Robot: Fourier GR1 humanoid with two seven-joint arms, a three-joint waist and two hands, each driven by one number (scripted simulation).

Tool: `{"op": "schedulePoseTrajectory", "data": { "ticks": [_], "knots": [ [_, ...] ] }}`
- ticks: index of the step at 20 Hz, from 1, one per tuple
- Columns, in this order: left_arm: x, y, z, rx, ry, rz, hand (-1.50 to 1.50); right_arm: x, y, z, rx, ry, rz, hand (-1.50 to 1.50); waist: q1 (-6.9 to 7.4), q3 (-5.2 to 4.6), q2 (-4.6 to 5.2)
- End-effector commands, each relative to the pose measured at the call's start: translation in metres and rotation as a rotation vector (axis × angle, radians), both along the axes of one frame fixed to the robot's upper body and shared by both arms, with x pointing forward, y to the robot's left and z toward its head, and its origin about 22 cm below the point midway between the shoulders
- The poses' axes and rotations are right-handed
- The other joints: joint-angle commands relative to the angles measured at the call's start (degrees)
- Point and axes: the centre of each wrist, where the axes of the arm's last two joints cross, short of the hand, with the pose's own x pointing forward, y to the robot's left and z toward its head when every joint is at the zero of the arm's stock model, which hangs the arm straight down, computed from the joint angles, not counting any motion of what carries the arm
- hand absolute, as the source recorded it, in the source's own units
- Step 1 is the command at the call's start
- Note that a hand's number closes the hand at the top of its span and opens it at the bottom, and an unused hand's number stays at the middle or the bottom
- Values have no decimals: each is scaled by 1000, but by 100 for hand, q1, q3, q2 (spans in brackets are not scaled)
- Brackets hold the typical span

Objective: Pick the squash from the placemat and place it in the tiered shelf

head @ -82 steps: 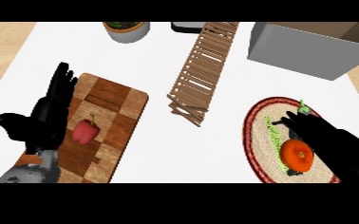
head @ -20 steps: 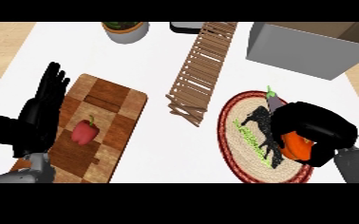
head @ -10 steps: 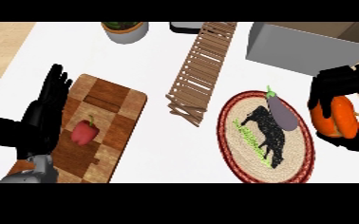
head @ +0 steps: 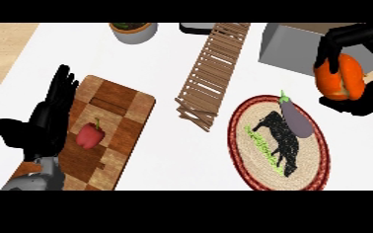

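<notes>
- Right hand (head: 342,47) at far right edge, fingers curled over top of orange squash (head: 339,79), lifted off placemat (head: 279,143), just beside grey box.
- Placemat near right; eggplant (head: 297,118) lies on its far part.
- Bare counter (head: 189,158) betw. cutting board (head: 109,128) & placemat; wooden slatted tiered shelf stands far-centre.
- Left hand (head: 44,123) open, fingers straight, at left edge beside red pepper (head: 90,134).
- Plant pot (head: 133,31) at far edge.

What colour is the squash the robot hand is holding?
Orange. The squash shows in the head view, held in the right robot hand.
</notes>
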Motion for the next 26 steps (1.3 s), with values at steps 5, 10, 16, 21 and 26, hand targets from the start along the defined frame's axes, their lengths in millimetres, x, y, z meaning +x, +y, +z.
{"op": "schedulePoseTrajectory", "data": {
  "ticks": [5, 10, 16, 21, 26],
  "knots": [
    [0, 7, 11, 11, -10, -4, 0, 40, 43, -13, 61, 23, -36, 150, 30, 3, 5],
    [4, -6, 5, -11, -1, -29, 0, 73, 78, -40, 87, 29, -42, 150, 97, 4, 29],
    [7, 5, 6, -11, 9, -15, 0, 87, 112, -69, 141, 4, -57, 150, 79, 4, 26],
    [17, 2, -18, -11, -9, 2, 0, 101, 132, -65, 140, 11, -16, 150, 50, 0, 38],
    [1, -10, -4, -4, 6, -29, 0, 111, 124, -81, 219, 105, -103, 150, 101, 4, 41]
  ]
}}
